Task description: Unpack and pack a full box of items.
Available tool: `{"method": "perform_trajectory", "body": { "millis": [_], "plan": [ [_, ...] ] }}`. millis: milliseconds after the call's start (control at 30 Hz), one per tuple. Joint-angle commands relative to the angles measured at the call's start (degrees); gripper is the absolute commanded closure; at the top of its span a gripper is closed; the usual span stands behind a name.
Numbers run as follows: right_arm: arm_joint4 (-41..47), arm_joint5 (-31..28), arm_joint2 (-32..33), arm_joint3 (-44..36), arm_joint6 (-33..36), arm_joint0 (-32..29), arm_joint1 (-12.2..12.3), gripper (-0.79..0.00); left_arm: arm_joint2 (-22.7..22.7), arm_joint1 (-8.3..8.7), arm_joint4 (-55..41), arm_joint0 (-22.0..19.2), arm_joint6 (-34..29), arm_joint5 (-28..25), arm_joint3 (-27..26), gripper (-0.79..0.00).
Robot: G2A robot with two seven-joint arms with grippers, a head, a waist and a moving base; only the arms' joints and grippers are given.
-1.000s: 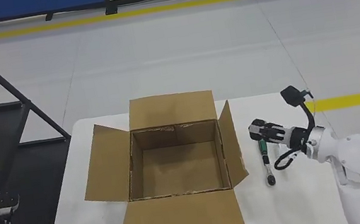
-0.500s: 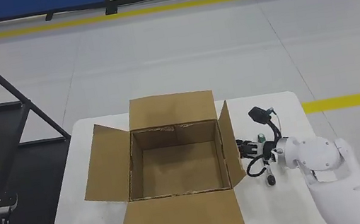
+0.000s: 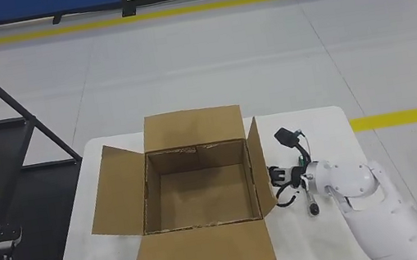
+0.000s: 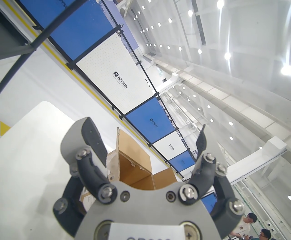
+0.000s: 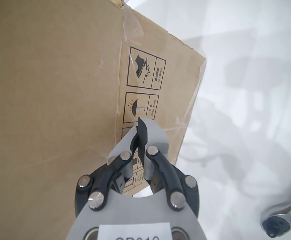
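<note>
The white table [image 3: 317, 124] carries an open cardboard box [image 3: 197, 198] near its middle. You see its four flaps spread outward and, inside, only the bare cardboard floor. The right flap [image 3: 260, 167] stands steeper than the other three. Your right arm [image 3: 351, 185] lies over the table on the box's right side. The right gripper [image 5: 142, 127] is clenched, finger against finger with nothing between them. Its tips sit at the box's outer wall below that flap, close to a corner and beside the printed handling symbols; you cannot tell whether they touch the cardboard. The left gripper [image 4: 145, 127] hangs off the table's left edge, well apart from the box. It is released, with its fingers wide apart, nothing between them, and it points up toward the hall ceiling. A ratchet [image 3: 312, 206] with a green handle lies on the table just right of the box, partly covered by the right arm, its head toward the table's near edge.
</note>
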Motion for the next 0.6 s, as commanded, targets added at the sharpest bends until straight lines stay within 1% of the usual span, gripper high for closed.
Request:
{"method": "perform_trajectory", "body": {
  "millis": [0, 133, 200, 267, 300, 333, 367, 400, 433, 500, 567],
  "plan": [
    [-0.72, 0.36, 0.47, -0.99, -0.55, -0.02, 0.25, 0.0, -0.04, -0.02, -0.06, 0.16, 0.07, -0.04, -0.05, -0.785],
    [-3.61, 2.04, 4.36, -5.89, -1.01, -1.51, 1.38, 0.0, 0.2, -0.07, -0.89, 0.44, -0.23, 0.02, -0.24, -0.785],
    [-4.51, 2.99, 6.87, -8.7, -0.01, -2.65, 2.02, 0.0, 0.23, -0.06, -2.05, 0.48, -0.94, 0.14, -0.42, -0.785],
    [-7.9, 4.69, 8.86, -11.09, 0.55, -3.92, 2.69, -0.012, 0.15, -0.02, -2.19, 0.4, -1.45, 0.35, -0.7, -0.785],
    [-9.94, 5.72, 9.38, -12.11, 1.12, -4.44, 2.98, -0.083, 0.27, 0.01, -2.01, 0.31, -1.7, 0.44, -0.9, -0.785],
    [-12.22, 6.87, 9.61, -12.83, 2.07, -4.83, 3.26, -0.129, 0.44, 0.03, -1.83, 0.2, -1.9, 0.54, -1.08, -0.785],
    [-13.46, 7.47, 9.62, -13.55, 3.05, -5.04, 3.45, -0.148, 0.63, 0.06, -1.59, 0.03, -2.08, 0.57, -1.29, -0.785],
    [-14.27, 7.82, 9.69, -13.9, 4.02, -5.25, 3.64, -0.132, 0.89, 0.08, -1.39, -0.15, -2.25, 0.63, -1.43, -0.785],
    [-15.66, 8.51, 9.78, -13.97, 4.78, -5.42, 3.84, -0.148, 1.12, 0.11, -1.2, -0.36, -2.34, 0.75, -1.53, -0.785],
    [-20.51, 10.74, 9.32, -13.69, 4.84, -5.39, 4.18, -0.206, 1.6, 0.15, -0.96, -0.75, -2.56, 0.9, -1.81, -0.785],
    [-22.4, 11.84, 8.71, -12.72, 5.29, -5.09, 4.35, -0.252, 2.0, 0.19, -0.54, -0.97, -2.73, 1.03, -2.01, -0.785]
  ]
}}
